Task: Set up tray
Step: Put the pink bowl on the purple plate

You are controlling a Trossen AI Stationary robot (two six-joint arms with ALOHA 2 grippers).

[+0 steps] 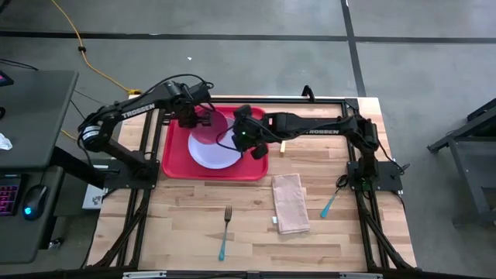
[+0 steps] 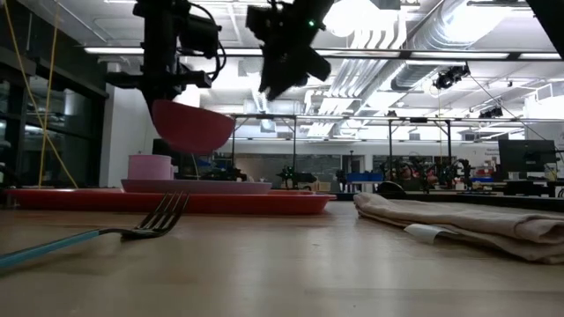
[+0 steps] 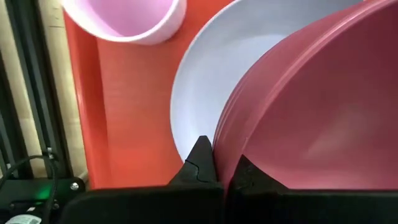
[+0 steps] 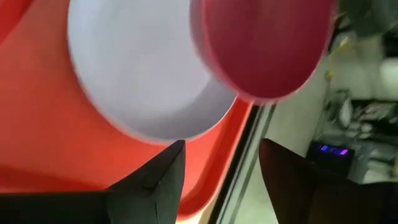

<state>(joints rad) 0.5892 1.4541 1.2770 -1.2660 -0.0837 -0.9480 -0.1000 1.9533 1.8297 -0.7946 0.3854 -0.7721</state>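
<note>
Your left hand point(image 1: 203, 121) pinches the pink bowl point(image 1: 213, 124) above the plate point(image 1: 215, 151) on the red tray point(image 1: 174, 155) (upper centre), right hand point(image 1: 256, 147) gaping empty, while fork point(image 1: 225, 231) and napkin point(image 1: 290, 203) wait on the surface point(image 1: 178, 217).

tray point(image 1: 174, 159): smooth red plastic | table point(image 1: 186, 217): pale wood | napkin point(image 1: 290, 203): cloth

red tray point(image 1: 174, 159), flat on table's far side
</note>
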